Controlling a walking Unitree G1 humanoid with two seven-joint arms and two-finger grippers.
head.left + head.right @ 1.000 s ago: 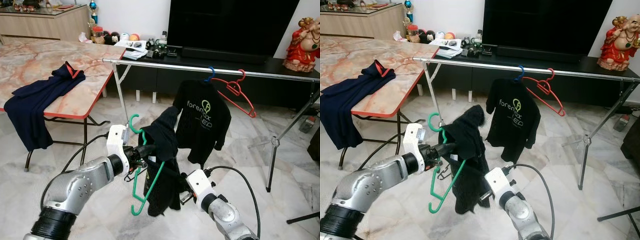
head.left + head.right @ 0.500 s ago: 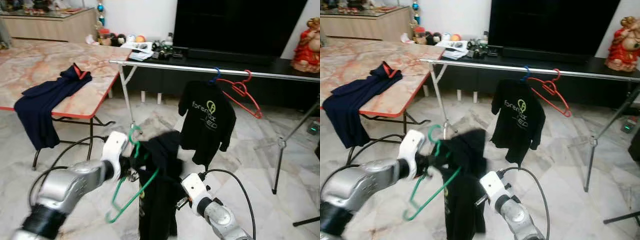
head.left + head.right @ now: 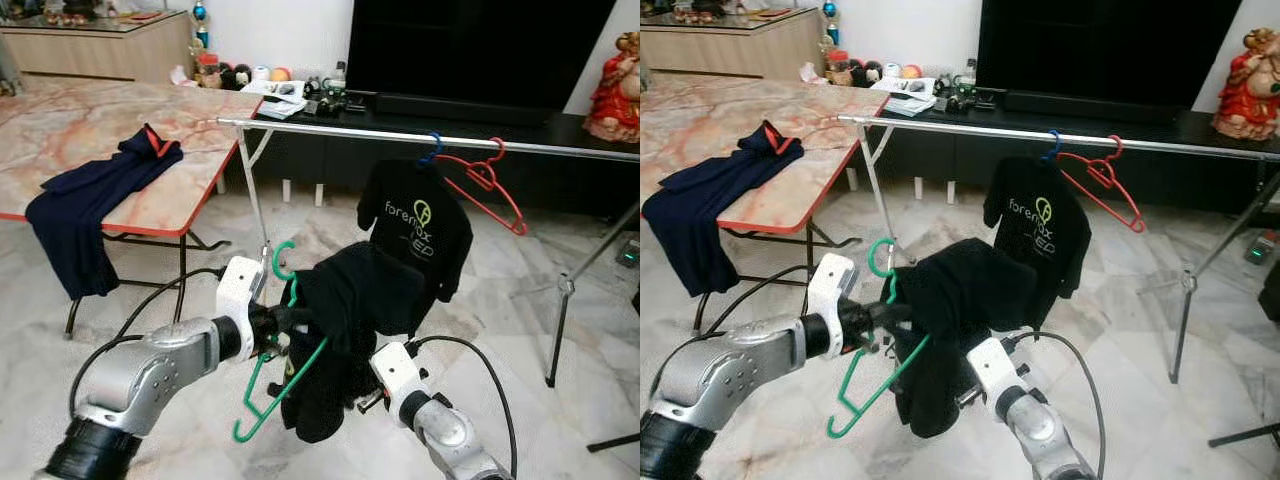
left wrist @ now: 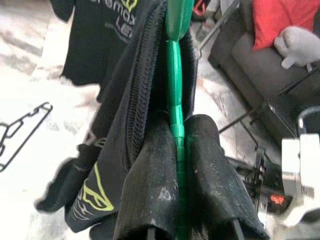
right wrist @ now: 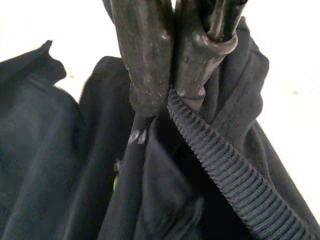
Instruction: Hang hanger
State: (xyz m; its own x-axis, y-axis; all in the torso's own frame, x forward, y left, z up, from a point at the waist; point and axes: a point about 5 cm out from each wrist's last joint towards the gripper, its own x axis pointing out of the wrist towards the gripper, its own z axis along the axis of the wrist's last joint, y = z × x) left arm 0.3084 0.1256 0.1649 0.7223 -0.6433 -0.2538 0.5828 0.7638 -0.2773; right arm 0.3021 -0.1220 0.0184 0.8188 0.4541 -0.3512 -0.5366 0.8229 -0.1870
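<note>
Hanging not yet done, by my judgement. The metal clothes rail point(image 3: 330, 128) ran across the upper middle of the frame, already carrying a black printed T-shirt point(image 3: 415, 235) on a blue hanger and an empty red hanger point(image 3: 487, 185) at upper right. A dark blue garment point(image 3: 95, 195) lay over the marble-topped table point(image 3: 60, 130) at upper left.

My load sat low in the centre, well below the rail: a black shirt point(image 3: 345, 330) bunched on the green hanger point(image 3: 285, 375), its hook pointing up. What remained was getting the shirt fully onto the hanger, then lifting the hook onto the rail.

My left gripper point(image 3: 283, 321) reached in from lower left, forearm roughly level, fingers pressed together on the green hanger's bar point(image 4: 175, 130). My right gripper point(image 5: 172, 60) came up from the bottom centre, fingers pinching the black shirt's ribbed collar point(image 5: 220, 165).
</note>
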